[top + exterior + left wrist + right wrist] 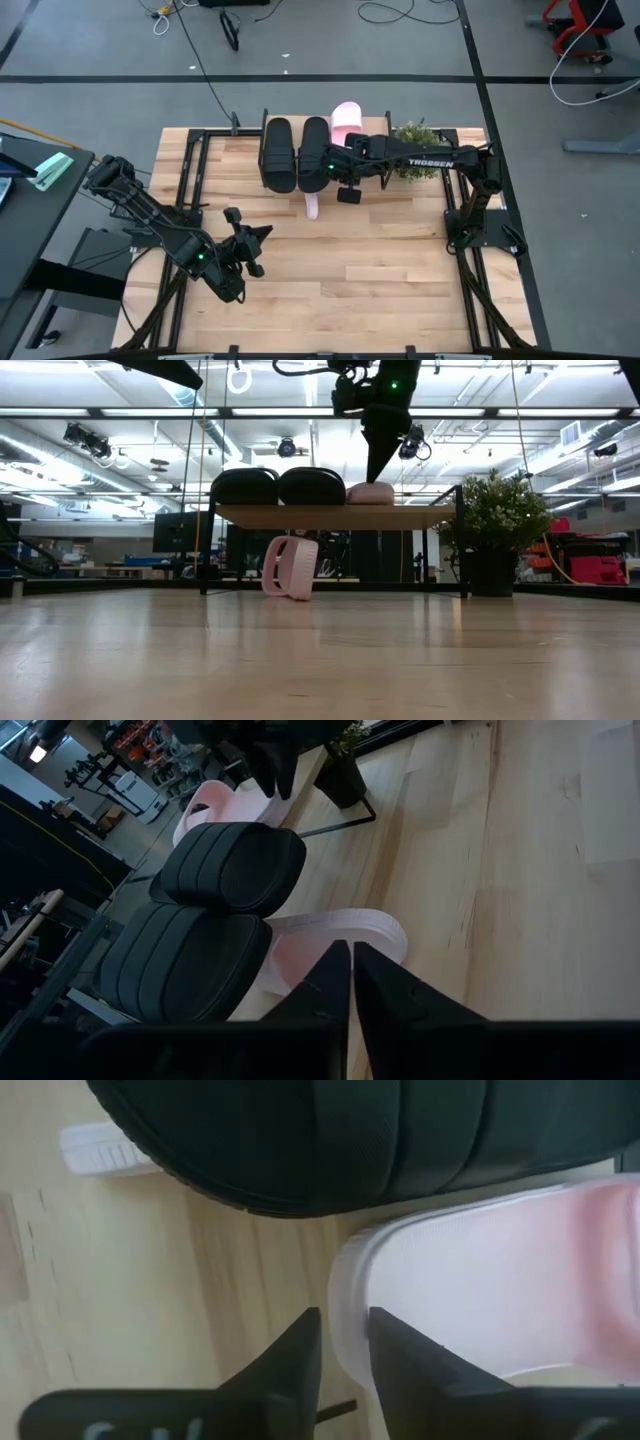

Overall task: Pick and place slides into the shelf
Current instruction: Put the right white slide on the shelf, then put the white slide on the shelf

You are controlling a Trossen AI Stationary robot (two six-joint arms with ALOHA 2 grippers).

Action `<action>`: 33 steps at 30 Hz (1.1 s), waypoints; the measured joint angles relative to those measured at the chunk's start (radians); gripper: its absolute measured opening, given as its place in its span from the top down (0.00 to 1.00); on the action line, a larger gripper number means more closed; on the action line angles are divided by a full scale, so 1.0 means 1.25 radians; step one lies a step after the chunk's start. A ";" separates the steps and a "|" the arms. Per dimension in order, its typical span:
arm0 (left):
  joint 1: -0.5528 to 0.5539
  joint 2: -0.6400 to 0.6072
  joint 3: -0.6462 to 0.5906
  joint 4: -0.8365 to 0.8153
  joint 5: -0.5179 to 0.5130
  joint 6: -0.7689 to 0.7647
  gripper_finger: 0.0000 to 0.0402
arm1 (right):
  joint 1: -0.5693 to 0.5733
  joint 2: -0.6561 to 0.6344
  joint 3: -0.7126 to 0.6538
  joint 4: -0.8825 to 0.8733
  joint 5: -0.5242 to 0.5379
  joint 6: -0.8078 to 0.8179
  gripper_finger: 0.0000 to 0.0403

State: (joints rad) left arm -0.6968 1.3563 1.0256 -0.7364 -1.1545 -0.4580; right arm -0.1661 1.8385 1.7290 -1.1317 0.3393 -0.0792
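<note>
While you look down from above, you see two black slides [296, 153] lying side by side on the shelf [420, 190], their long axes running across its short depth, from the front edge toward the back. One pink slide [346, 119] lies next to them on the board, pointing the same way, though the right arm covers its near part. The other pink slide [289, 567] is on the table under the shelf, standing tilted on its edge, and only its end pokes out past the board from above. Your right gripper [344, 1342] hovers just over the pink slide on the shelf, fingers a narrow slit apart and holding nothing. Your left gripper [351, 963] waits over the bare table nearer the front, fingers almost together and empty. A potted plant [497, 530] sits by the shelf's right end.
</note>
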 joint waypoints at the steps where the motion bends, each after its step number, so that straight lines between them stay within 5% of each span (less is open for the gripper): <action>1: 0.000 0.000 0.000 0.000 0.000 0.000 0.93 | 0.002 0.000 0.000 0.000 0.000 0.003 0.76; 7: 0.000 0.000 0.000 -0.001 0.000 0.001 0.93 | 0.057 0.000 0.000 -0.002 0.013 0.017 0.69; 12: 0.000 0.000 0.000 -0.001 0.000 0.001 0.95 | 0.107 0.000 0.000 -0.002 0.118 -0.046 0.68; 21: 0.000 0.000 0.000 -0.001 0.000 0.004 0.94 | 0.207 -0.001 -0.053 0.085 0.050 0.049 0.68; 29: 0.000 0.000 0.000 -0.001 0.000 0.000 0.94 | 0.269 -0.002 -0.216 0.432 0.096 0.420 0.68; 33: 0.000 0.000 0.000 -0.001 0.000 -0.001 0.96 | 0.293 0.000 -0.323 0.559 0.214 0.563 0.68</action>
State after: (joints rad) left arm -0.6968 1.3563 1.0256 -0.7372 -1.1542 -0.4590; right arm 0.1999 1.8385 1.3247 -0.4332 0.6064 0.6246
